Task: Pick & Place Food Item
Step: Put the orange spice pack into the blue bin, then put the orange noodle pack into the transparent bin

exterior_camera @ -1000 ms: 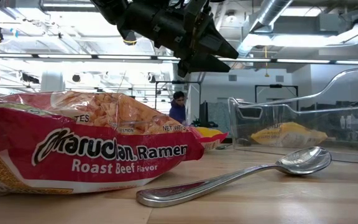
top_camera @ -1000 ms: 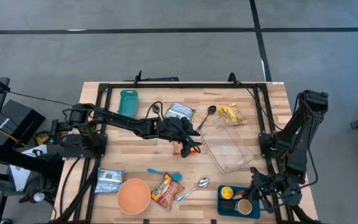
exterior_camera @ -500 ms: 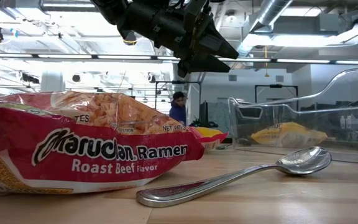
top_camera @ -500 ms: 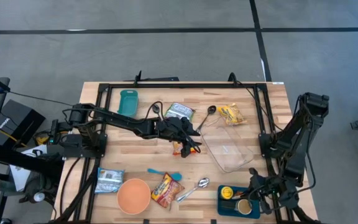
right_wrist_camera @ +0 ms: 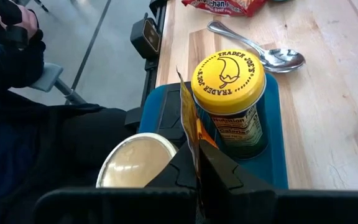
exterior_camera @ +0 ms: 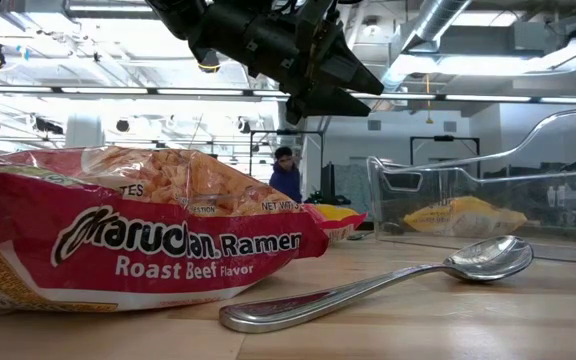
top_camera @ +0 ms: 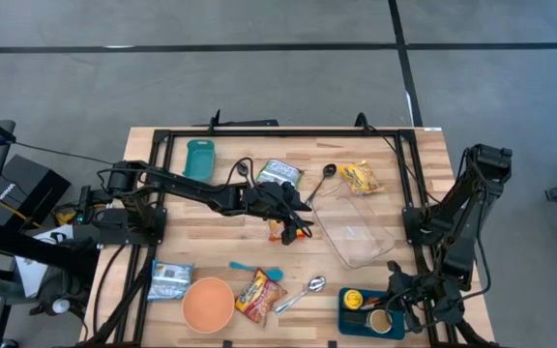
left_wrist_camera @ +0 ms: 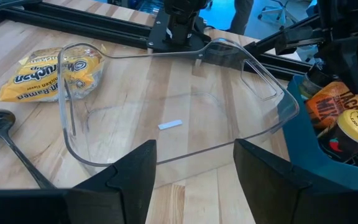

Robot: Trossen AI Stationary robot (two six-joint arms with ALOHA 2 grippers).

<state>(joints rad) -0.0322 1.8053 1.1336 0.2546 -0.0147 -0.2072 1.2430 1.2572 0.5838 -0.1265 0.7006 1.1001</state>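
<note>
The left gripper (top_camera: 298, 224) hangs above the middle of the wooden table (top_camera: 220, 246), just beside the near edge of the clear plastic container (top_camera: 356, 232). Its two fingers (left_wrist_camera: 131, 167) stand partly apart with nothing between them; through the gap the left wrist view shows only the container's bare floor and rim (left_wrist_camera: 166, 163). A small red and yellow food packet (top_camera: 280, 232) lies on the table under the left gripper, not in its grasp; whether the fingers touch it cannot be told. The yellow ramen packet (left_wrist_camera: 55, 73) lies beyond the far side of the container, near a black spoon (left_wrist_camera: 2, 127). The right gripper (right_wrist_camera: 197, 163) sits at the front right corner of the table, over the blue tray (right_wrist_camera: 277, 149). Its fingers are closed on the thin edge of an orange packet (right_wrist_camera: 189, 127) standing in the tray, between a yellow-lidded jar (right_wrist_camera: 227, 87) and a round white cup (right_wrist_camera: 135, 163). A red ramen packet (exterior_camera: 138, 235) and a metal spoon (exterior_camera: 388, 280) lie near the front edge.
</note>
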